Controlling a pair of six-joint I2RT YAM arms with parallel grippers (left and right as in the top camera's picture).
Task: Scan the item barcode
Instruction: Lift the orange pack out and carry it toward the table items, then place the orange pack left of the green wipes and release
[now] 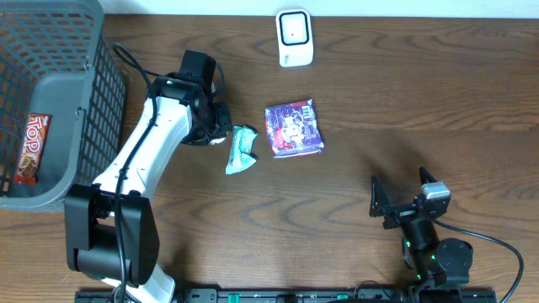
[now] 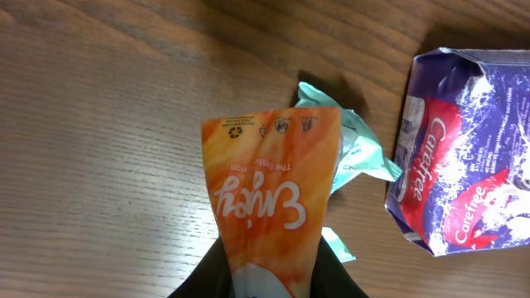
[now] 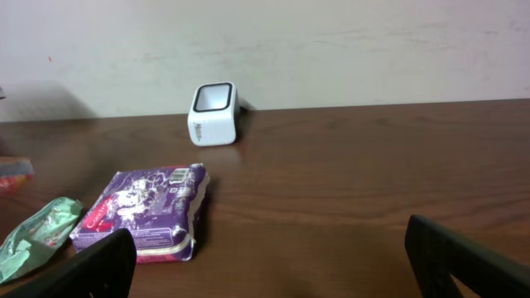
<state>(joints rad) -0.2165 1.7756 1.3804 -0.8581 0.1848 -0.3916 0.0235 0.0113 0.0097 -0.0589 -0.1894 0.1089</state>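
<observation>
Holding item, pre-scan: left end effector (image 2: 269, 280) pinches orange packet (image 2: 269, 194).
Next, likely: carry packet to scanner (image 1: 295, 37) at far edge of bench (image 1: 404, 101); right end effector (image 1: 402, 193) spread, idle.

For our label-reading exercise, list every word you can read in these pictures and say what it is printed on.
"Carefree": purple pack, twice.
"Enjoy", upside down: orange packet.
"ToP": bar in the basket.
Small print on packet and scanner: too small to read.
</observation>
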